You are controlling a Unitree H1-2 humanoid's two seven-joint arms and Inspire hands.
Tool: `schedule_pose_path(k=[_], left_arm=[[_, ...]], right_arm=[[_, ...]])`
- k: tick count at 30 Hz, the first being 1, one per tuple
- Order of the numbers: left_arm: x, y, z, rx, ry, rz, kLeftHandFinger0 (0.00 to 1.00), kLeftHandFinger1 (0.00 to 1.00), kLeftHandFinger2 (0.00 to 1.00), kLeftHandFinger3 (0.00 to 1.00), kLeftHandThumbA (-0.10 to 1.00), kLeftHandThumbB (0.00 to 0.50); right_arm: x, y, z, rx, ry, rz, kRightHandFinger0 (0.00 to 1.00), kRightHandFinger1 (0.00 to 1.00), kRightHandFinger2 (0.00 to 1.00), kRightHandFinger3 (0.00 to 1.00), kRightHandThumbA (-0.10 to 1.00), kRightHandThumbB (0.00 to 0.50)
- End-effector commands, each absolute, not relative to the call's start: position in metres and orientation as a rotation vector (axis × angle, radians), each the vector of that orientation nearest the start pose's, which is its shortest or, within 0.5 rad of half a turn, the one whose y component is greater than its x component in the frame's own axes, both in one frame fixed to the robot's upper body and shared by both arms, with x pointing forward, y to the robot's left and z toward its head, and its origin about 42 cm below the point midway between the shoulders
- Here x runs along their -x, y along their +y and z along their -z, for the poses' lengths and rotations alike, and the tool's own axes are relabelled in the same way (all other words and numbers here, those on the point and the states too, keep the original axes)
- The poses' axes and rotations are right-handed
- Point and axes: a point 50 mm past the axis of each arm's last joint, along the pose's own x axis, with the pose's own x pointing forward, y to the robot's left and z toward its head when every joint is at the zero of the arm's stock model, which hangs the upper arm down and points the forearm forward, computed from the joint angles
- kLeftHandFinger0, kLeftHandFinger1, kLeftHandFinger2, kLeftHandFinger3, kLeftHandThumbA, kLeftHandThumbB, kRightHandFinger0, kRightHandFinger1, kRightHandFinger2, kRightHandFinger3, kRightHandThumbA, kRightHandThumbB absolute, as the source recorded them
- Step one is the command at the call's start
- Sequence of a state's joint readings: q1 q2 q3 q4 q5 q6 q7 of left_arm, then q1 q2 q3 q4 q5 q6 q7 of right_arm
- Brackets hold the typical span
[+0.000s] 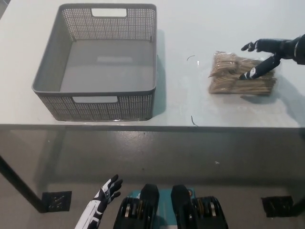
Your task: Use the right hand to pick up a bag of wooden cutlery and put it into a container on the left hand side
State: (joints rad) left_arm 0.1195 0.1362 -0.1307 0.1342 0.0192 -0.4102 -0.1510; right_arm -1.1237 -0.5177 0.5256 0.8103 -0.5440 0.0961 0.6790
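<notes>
A clear bag of wooden cutlery (233,75) lies on the white table (190,38), right of the middle. My black right hand (267,55) comes in from the right edge and hovers over the bag's right half, open with its fingers spread; one fingertip points down at the bag's top. A grey perforated basket (57,81) stands empty on the table's left side. My white left hand (102,200) rests low at the bottom left, below the table edge, fingers apart and holding nothing.
The table's front edge (152,126) runs across the picture's middle, with grey floor below it. Bare tabletop lies between the basket and the bag. A dark floor plate (56,200) sits at the lower left.
</notes>
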Motion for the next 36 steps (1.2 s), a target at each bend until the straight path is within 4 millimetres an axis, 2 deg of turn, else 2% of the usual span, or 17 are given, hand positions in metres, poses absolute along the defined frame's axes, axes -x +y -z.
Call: schedule_pose_path(k=[1, 10, 16, 22, 25, 27, 29, 33, 36], left_arm=[[-0.223, 0.225, -0.055, -0.145, -0.155, 0.280, 1.00, 1.00, 1.00, 1.00, 1.00, 0.263], [-0.220, 0.227, -0.051, -0.141, -0.161, 0.267, 1.00, 1.00, 1.00, 1.00, 1.00, 0.281], [-0.223, 0.227, -0.053, -0.137, -0.166, 0.261, 1.00, 1.00, 1.00, 1.00, 1.00, 0.289], [-0.221, 0.227, -0.051, -0.136, -0.167, 0.275, 1.00, 1.00, 1.00, 1.00, 1.00, 0.269], [-0.222, 0.228, -0.052, -0.143, -0.171, 0.274, 1.00, 1.00, 1.00, 1.00, 1.00, 0.279], [-0.226, 0.228, -0.054, -0.153, -0.181, 0.265, 1.00, 1.00, 1.00, 1.00, 1.00, 0.290], [-0.228, 0.229, -0.056, -0.153, -0.187, 0.264, 1.00, 1.00, 1.00, 1.00, 1.00, 0.292], [-0.230, 0.227, -0.058, -0.142, -0.192, 0.277, 1.00, 1.00, 1.00, 1.00, 1.00, 0.270], [-0.233, 0.227, -0.059, -0.144, -0.198, 0.286, 1.00, 1.00, 1.00, 1.00, 1.00, 0.263]], right_arm=[[-0.570, -0.270, -0.370, 1.443, 0.201, -0.506, 1.00, 1.00, 1.00, 1.00, 0.77, 0.500], [-0.579, -0.280, -0.354, 1.502, 0.272, -0.488, 1.00, 1.00, 1.00, 1.00, 0.79, 0.500], [-0.584, -0.282, -0.341, 1.501, 0.314, -0.481, 1.00, 1.00, 1.00, 1.00, 0.75, 0.500], [-0.581, -0.281, -0.291, 1.468, 0.402, -0.512, 1.00, 1.00, 1.00, 1.00, 0.72, 0.500], [-0.579, -0.275, -0.275, 1.455, 0.393, -0.523, 1.00, 1.00, 1.00, 1.00, 0.71, 0.500], [-0.579, -0.267, -0.273, 1.436, 0.366, -0.534, 1.00, 1.00, 1.00, 1.00, 0.73, 0.500], [-0.580, -0.260, -0.273, 1.398, 0.356, -0.542, 1.00, 1.00, 1.00, 1.00, 0.70, 0.500], [-0.580, -0.250, -0.268, 1.384, 0.343, -0.566, 1.00, 1.00, 1.00, 1.00, 0.73, 0.500], [-0.579, -0.242, -0.262, 1.335, 0.324, -0.574, 1.00, 1.00, 1.00, 1.00, 0.68, 0.500]])
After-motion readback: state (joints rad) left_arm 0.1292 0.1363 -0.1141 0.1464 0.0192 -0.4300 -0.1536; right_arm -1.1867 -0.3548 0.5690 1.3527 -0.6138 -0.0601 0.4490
